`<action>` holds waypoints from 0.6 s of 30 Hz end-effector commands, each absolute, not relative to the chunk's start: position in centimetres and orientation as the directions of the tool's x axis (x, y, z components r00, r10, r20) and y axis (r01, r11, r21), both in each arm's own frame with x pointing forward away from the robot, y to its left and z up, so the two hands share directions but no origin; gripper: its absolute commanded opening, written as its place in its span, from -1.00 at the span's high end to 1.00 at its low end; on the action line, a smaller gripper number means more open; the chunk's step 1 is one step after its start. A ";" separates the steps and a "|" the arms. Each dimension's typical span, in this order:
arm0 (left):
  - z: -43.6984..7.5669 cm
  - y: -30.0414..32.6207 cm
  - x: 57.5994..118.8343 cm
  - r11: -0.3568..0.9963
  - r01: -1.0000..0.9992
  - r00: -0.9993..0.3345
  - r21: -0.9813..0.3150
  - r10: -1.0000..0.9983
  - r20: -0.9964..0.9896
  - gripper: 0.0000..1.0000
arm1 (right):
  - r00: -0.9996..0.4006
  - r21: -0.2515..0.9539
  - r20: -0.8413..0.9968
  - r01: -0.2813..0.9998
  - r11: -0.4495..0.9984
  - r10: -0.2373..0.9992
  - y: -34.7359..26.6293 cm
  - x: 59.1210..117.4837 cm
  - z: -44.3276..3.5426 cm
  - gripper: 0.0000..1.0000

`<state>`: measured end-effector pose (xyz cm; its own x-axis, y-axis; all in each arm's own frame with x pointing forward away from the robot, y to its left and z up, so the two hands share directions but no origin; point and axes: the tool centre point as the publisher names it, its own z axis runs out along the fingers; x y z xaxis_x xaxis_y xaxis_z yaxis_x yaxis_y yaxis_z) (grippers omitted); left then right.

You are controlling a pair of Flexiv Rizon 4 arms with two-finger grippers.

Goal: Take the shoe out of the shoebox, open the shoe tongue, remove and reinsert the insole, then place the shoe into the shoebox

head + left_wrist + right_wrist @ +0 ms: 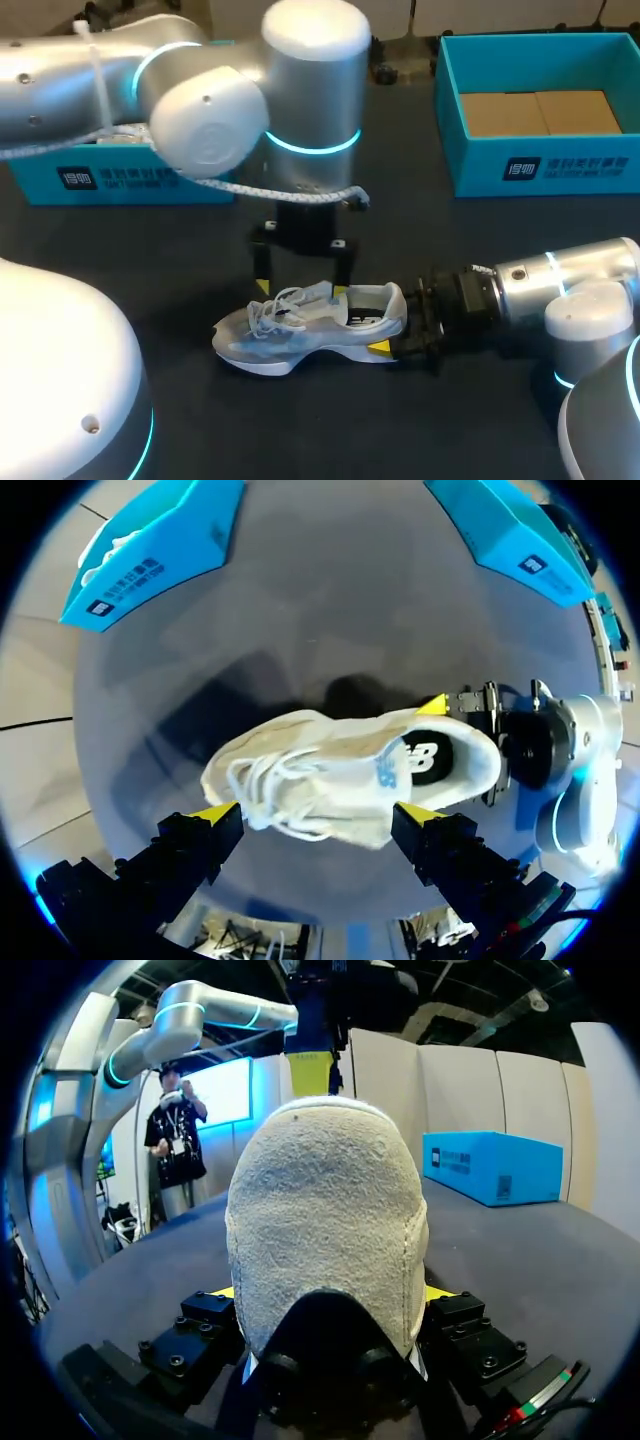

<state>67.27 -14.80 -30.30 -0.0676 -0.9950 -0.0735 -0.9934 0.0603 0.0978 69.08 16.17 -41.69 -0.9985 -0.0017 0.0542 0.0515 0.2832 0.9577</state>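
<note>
The pale grey-white shoe [310,325] lies on its sole in the middle of the dark surface [450,250], with its laces loose and its toe towards my left. The right gripper [330,1295] comes in low and is clamped on the heel, one yellow tip on each side. The left gripper [317,812] hangs over the shoe with its fingers spread wide, holding nothing. At the far edge an open teal box [540,170] stands to the right, well apart from the shoe. A second teal box [120,185] stands to the left, partly hidden by the left arm.
</note>
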 end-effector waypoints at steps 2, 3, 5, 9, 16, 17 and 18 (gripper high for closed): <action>-32.0 -18.4 68.1 0.068 -0.991 -0.085 0.114 -0.985 -0.152 -1.00 | -0.999 0.957 0.054 0.051 0.285 -0.001 16.3 68.9 -41.8 1.00; -32.2 -18.7 68.1 0.071 -0.991 -0.089 0.114 -0.983 -0.161 -1.00 | -0.999 0.957 0.054 0.051 0.285 -0.001 16.3 68.9 -41.8 1.00; -32.6 -19.2 68.1 0.066 -0.992 -0.085 0.106 -0.980 -0.181 -1.00 | -0.999 0.957 0.054 0.051 0.285 -0.001 16.3 68.9 -41.8 1.00; -33.5 -19.9 68.1 0.046 -0.991 -0.073 0.127 -0.973 -0.218 -1.00 | -0.999 0.957 0.054 0.051 0.285 -0.001 16.3 68.9 -41.8 1.00; -34.6 -19.3 68.1 0.016 -0.986 -0.066 0.166 -0.951 -0.302 -1.00 | -0.999 0.957 0.054 0.051 0.285 -0.001 16.3 68.9 -41.8 1.00; -34.7 -19.1 68.1 0.008 -0.984 -0.064 0.177 -0.947 -0.316 -1.00 | -0.999 0.957 0.054 0.051 0.285 -0.001 16.3 68.9 -41.8 1.00; -34.9 -19.0 68.1 0.002 -0.986 -0.058 0.167 -0.940 -0.335 -1.00 | -0.999 0.957 0.054 0.051 0.285 -0.001 16.3 68.9 -41.8 1.00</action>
<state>67.76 -18.15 -34.30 -0.0463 -0.9727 -0.2274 -0.9866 0.0089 0.1630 69.07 16.18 -41.68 -0.9985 -0.0017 0.0542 0.0515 0.2832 0.9577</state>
